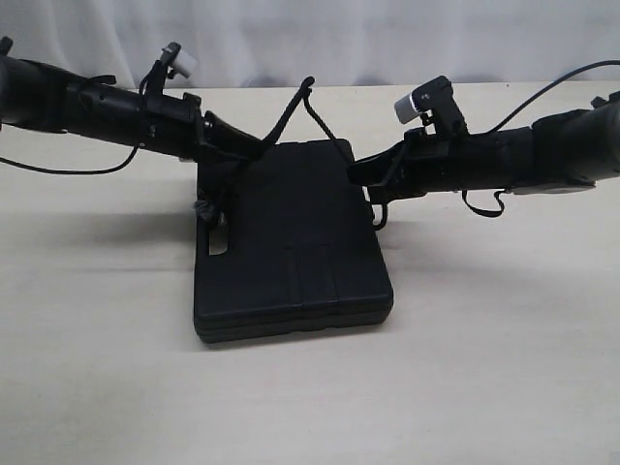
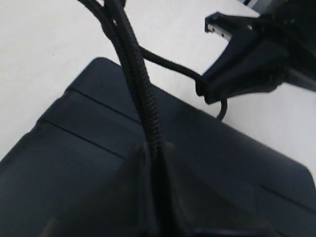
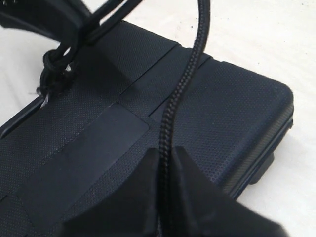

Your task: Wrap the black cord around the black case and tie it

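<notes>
Thin braided black cord [image 1: 294, 107], strung above the black case [image 1: 291, 242] in a raised loop over its far side, pinched at two spots. Probably soft, limp and light, with no shape of its own, so apt to slip across the matte ribbed lid unless kept taut. Best taken on the plain braid a little away from the frayed knot [image 3: 54, 74] by the handle-slot side, never on the fraying itself. Case flat on the table [image 1: 504, 368], around its middle; likely rigid and weighty enough to stay put under a gentle pull. Left gripper [image 2: 154, 148] above the case's far corner on the table's left side, jaws clamped tight on the cord. Right gripper [image 3: 168, 150] at the far corner on the table's right side, jaws likewise closed down on another stretch.
</notes>
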Robot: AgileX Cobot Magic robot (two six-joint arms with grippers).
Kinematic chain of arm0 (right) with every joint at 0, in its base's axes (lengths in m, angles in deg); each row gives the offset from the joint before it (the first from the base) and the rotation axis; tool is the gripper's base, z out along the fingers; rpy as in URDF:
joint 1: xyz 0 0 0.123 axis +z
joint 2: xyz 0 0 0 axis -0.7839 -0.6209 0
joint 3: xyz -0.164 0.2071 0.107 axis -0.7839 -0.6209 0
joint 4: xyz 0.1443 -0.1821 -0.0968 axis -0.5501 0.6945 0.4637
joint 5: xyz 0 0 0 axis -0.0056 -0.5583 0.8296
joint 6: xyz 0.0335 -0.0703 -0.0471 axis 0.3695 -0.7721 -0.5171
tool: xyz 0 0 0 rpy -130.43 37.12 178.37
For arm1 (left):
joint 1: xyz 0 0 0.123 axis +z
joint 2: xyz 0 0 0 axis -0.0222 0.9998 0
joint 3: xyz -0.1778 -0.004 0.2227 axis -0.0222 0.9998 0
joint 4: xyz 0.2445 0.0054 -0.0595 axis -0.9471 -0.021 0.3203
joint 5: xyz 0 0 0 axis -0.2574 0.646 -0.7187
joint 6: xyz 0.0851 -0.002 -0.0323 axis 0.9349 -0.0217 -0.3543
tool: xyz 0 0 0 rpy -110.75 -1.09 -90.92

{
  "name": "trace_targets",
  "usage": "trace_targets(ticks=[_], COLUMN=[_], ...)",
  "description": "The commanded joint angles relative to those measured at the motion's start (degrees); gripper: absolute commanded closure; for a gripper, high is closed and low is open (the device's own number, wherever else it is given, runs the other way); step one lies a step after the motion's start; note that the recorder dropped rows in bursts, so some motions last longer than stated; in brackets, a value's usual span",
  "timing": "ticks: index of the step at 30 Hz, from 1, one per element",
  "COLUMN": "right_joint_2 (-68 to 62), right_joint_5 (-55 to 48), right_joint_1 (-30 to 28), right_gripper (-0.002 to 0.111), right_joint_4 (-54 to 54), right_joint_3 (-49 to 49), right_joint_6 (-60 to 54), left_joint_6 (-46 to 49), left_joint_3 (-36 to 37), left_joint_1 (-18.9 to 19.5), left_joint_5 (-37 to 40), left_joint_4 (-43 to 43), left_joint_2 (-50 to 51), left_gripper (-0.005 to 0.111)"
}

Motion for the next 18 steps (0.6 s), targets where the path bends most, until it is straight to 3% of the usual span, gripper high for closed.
trace_targets(ticks=[1, 7, 13, 18], right_joint_2=[0.6, 0.6, 0.6, 0.6], right_joint_5=[-0.2, -0.2, -1.3, -1.9], right_joint_1=[-0.1, -0.1, -0.1, -0.1], right_gripper=[0.104, 0.104, 0.104, 0.104], right_joint_4=[0.1, 0.1, 0.7, 0.7], right_joint_3=[-0.2, -0.2, -0.2, -0.2], right_joint_6=[-0.2, -0.2, -0.2, -0.2], left_joint_6=[5.7, 8.5, 11.3, 10.8], left_joint_3=[-0.3, -0.3, -0.3, -0.3], left_joint_1=[-0.4, -0.4, -0.4, -0.4], left_joint_5=[1.0, 7.9, 7.3, 1.2], left_joint_4=[-1.0, 0.9, -0.1, 0.4], left_joint_2=[-0.2, -0.2, -0.2, -0.2], left_gripper=[0.107, 0.107, 0.107, 0.107])
